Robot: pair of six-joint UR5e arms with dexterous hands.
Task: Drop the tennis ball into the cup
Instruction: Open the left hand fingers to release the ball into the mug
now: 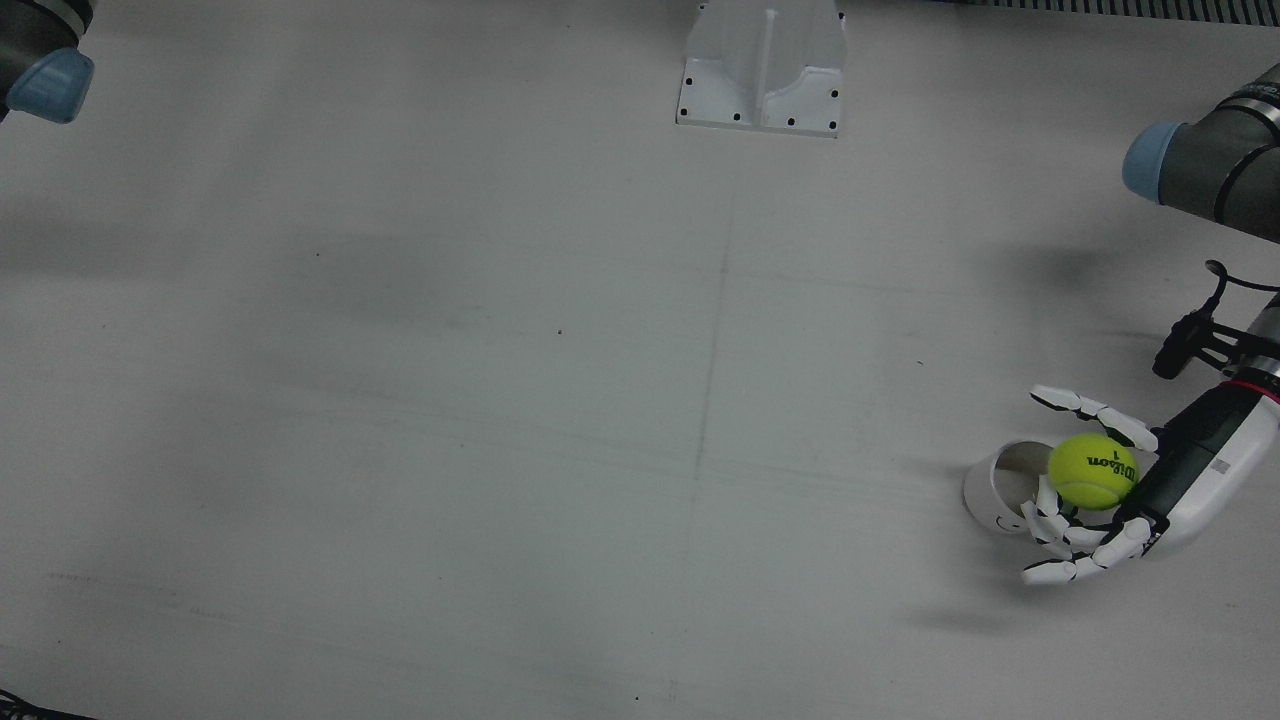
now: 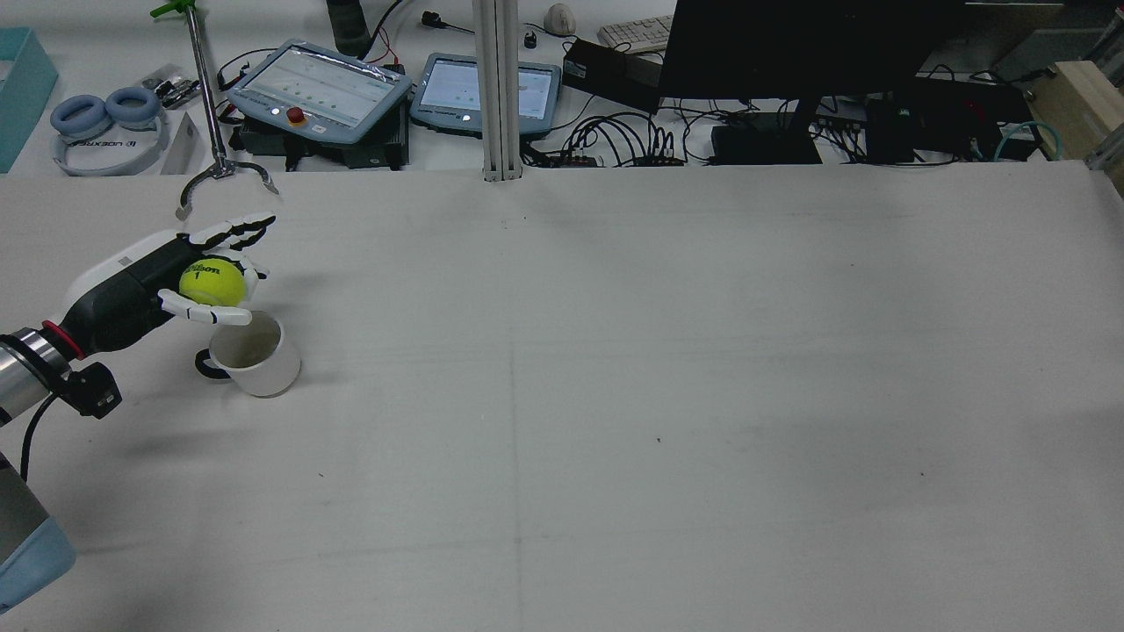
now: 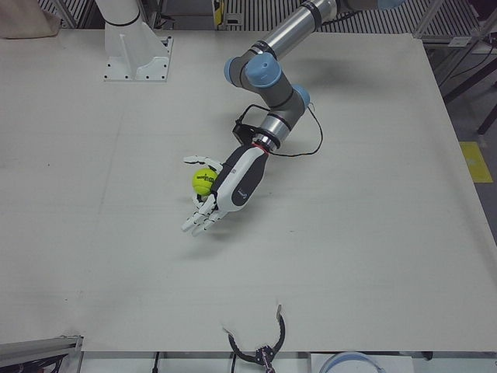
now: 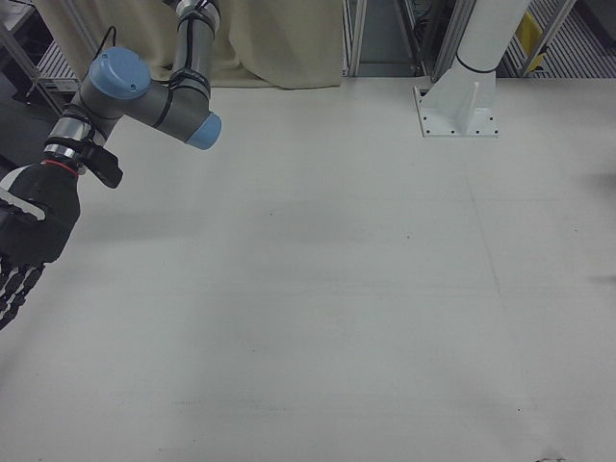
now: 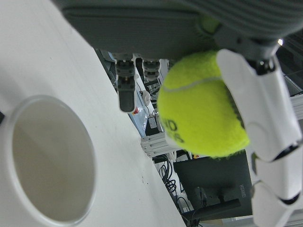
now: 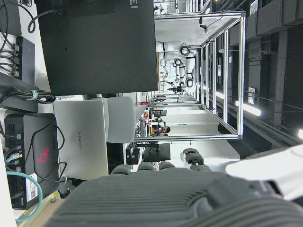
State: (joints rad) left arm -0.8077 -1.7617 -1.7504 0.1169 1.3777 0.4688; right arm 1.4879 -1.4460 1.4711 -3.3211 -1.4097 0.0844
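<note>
The left robot hand (image 2: pixel 189 276) is clamped on the yellow-green felt tennis ball (image 2: pixel 212 282), with white fingers (image 1: pixel 1090 408) curled over one side and more fingers under the other. The ball sits in the palm, raised clear of the white surface (image 2: pixel 615 395).

The white ceramic cup (image 2: pixel 250 353) stands upright on the surface, mouth open upward and empty in the left hand view. It lies just below the robot hand and offset toward the fingertips. In the front view the ball overlaps only the near rim of the cup (image 1: pixel 1005 485); most of the opening appears beyond the ball on the fingertip side. In the left hand view the ball (image 5: pixel 201 106) likewise appears displaced sideways from the cup mouth (image 5: pixel 47 161).

Judgement: the ball is already over the opening. The release depends on only opening the fingers, with the robot hand staying where it is.

The right robot hand (image 4: pixel 24 245) is well apart from the cup, at the far side of the surface, holding nothing, with its fingers hanging loosely extended.
</note>
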